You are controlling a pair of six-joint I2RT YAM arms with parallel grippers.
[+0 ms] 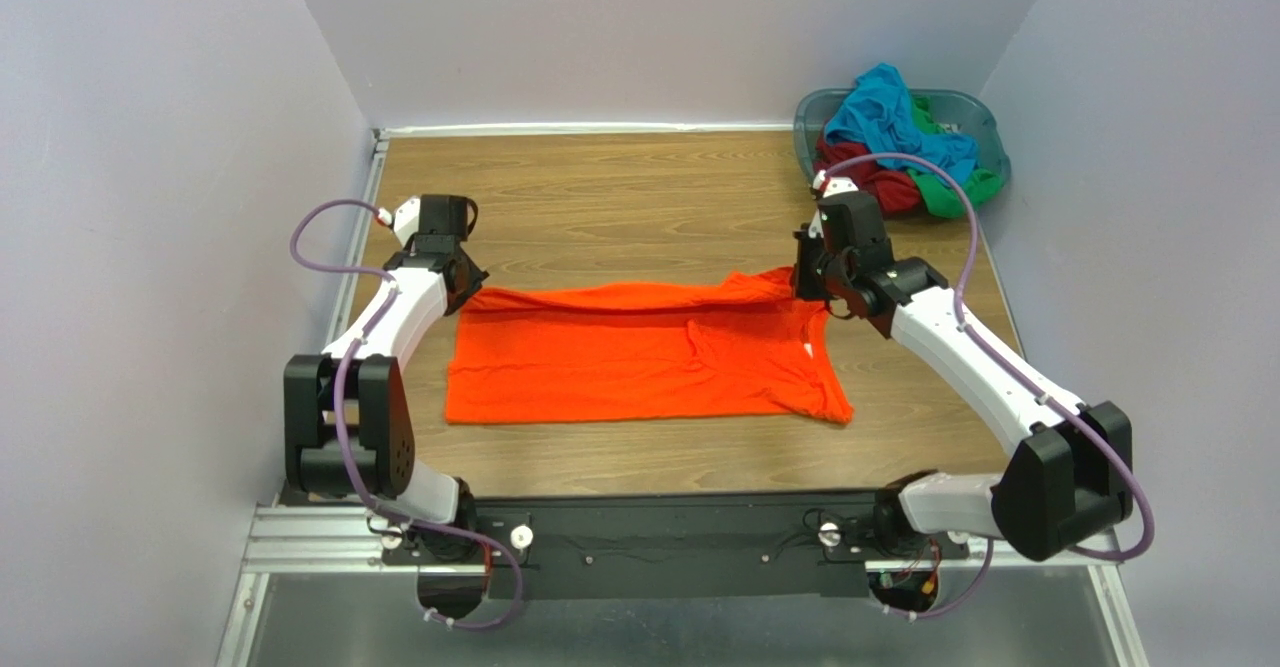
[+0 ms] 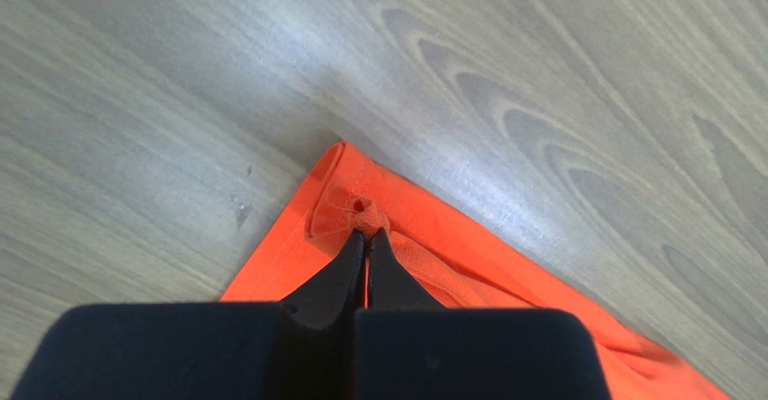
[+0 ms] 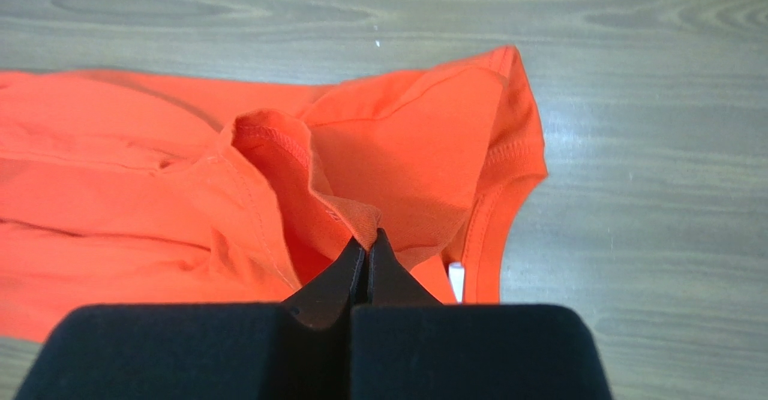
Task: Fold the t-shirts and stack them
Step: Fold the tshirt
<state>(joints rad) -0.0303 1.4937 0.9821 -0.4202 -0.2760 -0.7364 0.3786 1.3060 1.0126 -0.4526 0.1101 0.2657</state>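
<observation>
A bright orange short-sleeved cloth t-shirt (image 1: 646, 355) lies folded lengthwise at the centre of the wooden desk (image 1: 631, 187). The left pincer (image 2: 367, 235) is clamped tight on its bunched corner at nine o'clock. The right pincer (image 3: 368, 238) is pinched closed on a raised fold at three o'clock. At one o'clock, a turquoise blue shirt (image 1: 887, 105), a dark red shirt (image 1: 899, 190) and a green shirt (image 1: 977, 184) are heaped in a grey-blue plastic basket (image 1: 974, 102).

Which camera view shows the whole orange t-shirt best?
Top external: the orange t-shirt appears nearly complete, edge to edge. Left wrist shows only one corner, pinched in the left gripper. Right wrist shows a wide stretch of the t-shirt, pinched in the right gripper.
</observation>
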